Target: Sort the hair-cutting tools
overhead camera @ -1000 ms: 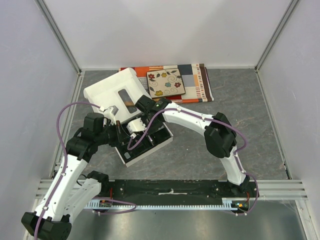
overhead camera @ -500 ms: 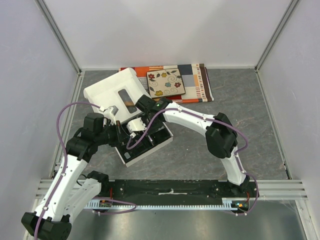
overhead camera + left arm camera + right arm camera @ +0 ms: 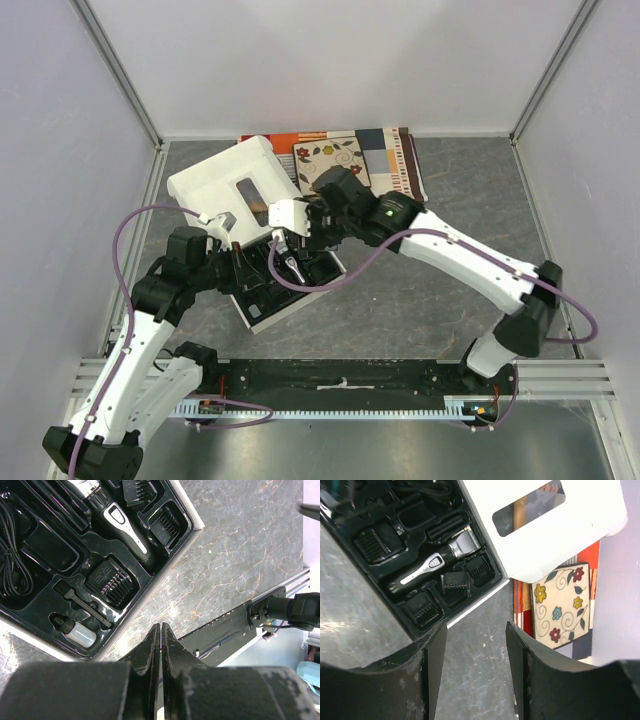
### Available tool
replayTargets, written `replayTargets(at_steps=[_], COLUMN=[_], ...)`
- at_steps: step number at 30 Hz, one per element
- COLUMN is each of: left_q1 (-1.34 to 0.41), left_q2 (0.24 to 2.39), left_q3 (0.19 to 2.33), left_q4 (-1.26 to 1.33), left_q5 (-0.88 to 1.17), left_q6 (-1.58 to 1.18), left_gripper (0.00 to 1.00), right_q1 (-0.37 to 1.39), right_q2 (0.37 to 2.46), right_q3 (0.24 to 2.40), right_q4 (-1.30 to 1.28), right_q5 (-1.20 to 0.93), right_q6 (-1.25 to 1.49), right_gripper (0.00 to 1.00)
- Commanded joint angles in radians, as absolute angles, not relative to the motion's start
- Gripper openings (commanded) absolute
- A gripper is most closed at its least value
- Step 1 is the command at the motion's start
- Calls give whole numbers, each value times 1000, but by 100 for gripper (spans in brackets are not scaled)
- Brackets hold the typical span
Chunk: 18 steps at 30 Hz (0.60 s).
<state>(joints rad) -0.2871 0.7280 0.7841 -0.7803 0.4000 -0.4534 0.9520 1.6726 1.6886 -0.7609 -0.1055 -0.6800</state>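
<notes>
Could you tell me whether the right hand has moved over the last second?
Yes. Seen from above, the right hand has shifted farther back and upward, off the middle of the tray and towards the flowered tile.

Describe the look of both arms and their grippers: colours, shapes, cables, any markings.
Both the left arm and right arm have white tubular links joined by bulky black joints. A purple cable loops along each. A small green light glows near the right wrist. The left gripper and right gripper have matte black fingers with scuffed, greyish edges.
</notes>
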Motion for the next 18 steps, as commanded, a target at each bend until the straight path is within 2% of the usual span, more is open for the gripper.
replayTargets(at_steps=[1, 4, 7, 10, 12, 15, 16, 17, 18], left_q1=[-284, -284, -284, -284, -284, -284, -284, -284, -284], left_q2=[729, 741, 762, 788, 802, 811, 819, 822, 825], left_q3=[792, 795, 799, 808, 813, 813, 815, 813, 810], left_q4=[-739, -733, -723, -710, -698, -672, -667, -664, -657], left_q5=[434, 433, 422, 399, 390, 379, 376, 374, 365], left_q6=[-417, -416, -417, -417, -420, -422, -420, -419, -417], left_gripper=[8, 9, 9, 9, 9, 8, 9, 9, 8], right_q1=[960, 977, 1009, 1034, 1032, 1034, 1032, 1031, 1029], right_q2=[1540, 1483, 1453, 1440, 1457, 1503, 1538, 1558, 1581], right_q3=[1588, 1578, 1565, 1520, 1493, 1445, 1437, 1430, 1427], right_q4=[-623, -594, -568, -486, -462, -419, -404, -387, -368], right_q5=[-134, -83, -8, 164, 366, 544, 546, 545, 507], right_q6=[-456, -307, -169, -16, 94, 211, 233, 267, 300], right_gripper=[57, 50, 48, 41, 40, 25, 17, 0, 0])
